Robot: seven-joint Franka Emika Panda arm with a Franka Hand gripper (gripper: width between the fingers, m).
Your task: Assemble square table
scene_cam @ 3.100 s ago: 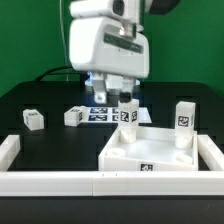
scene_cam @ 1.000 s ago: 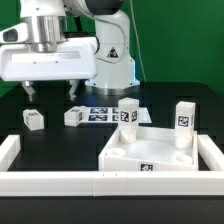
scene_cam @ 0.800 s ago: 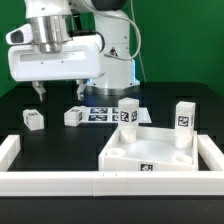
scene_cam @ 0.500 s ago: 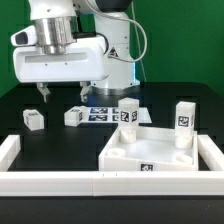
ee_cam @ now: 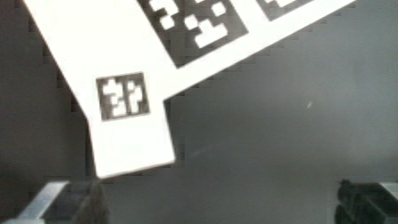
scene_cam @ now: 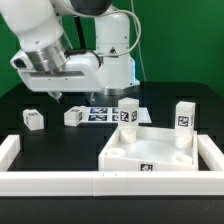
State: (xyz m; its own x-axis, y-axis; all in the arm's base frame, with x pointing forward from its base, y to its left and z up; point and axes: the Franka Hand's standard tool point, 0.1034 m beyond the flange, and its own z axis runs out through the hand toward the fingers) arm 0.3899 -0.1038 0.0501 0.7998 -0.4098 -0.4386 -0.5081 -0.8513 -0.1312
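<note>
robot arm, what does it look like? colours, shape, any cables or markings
The arm is glossy white with smooth rounded shells and dark seams at the joints. It ends in a wide, boxy white head carrying two short jaws with dark grey fingertips. A thin dark cable seems to run down behind it. No lettering is legible.

You have a plain green backdrop filling the whole rear of the exterior view. The surface is matte black, reading as dark grey in the wrist view, with only a faint sheen under soft, even light. A long white rail fences its near edge and turns back at both ends. The marker board lies flat toward the back.
</note>
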